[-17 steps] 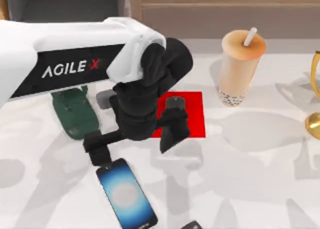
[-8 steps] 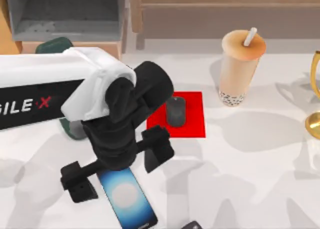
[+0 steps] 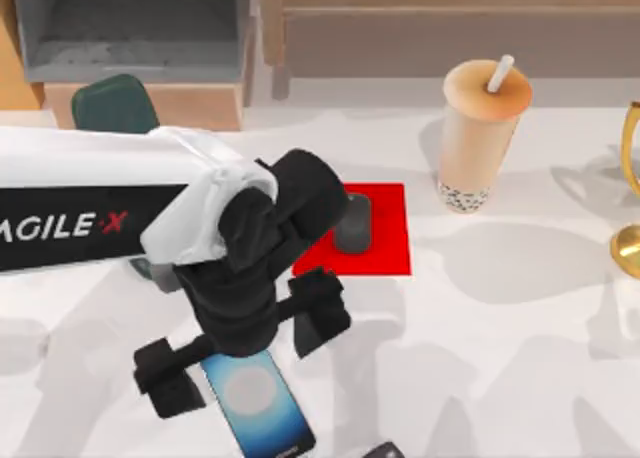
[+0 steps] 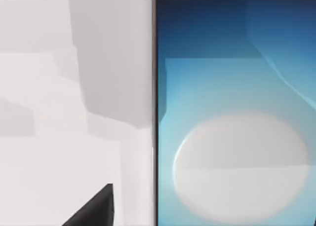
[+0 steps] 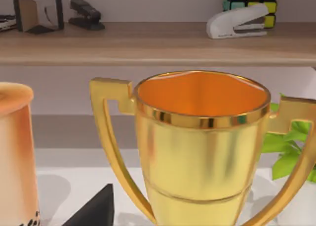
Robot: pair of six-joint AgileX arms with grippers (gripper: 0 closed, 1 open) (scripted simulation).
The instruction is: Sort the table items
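The AgileX left arm's jaws (image 3: 240,353) hang spread wide over the upper end of the smartphone (image 3: 258,403), which lies screen-up near the worktop's front edge, left of centre. A clean pick likely calls for centring across the phone's narrow width, then descending until both fingers straddle its long edges before closing. The mouse (image 3: 352,223) rests on a red mat (image 3: 385,248) at mid-worktop; the bubble-tea cup (image 3: 478,138) stands upright toward the back right. The right arm waits beside a gold trophy (image 5: 202,147) at the right edge; its jaws' state cannot be told.
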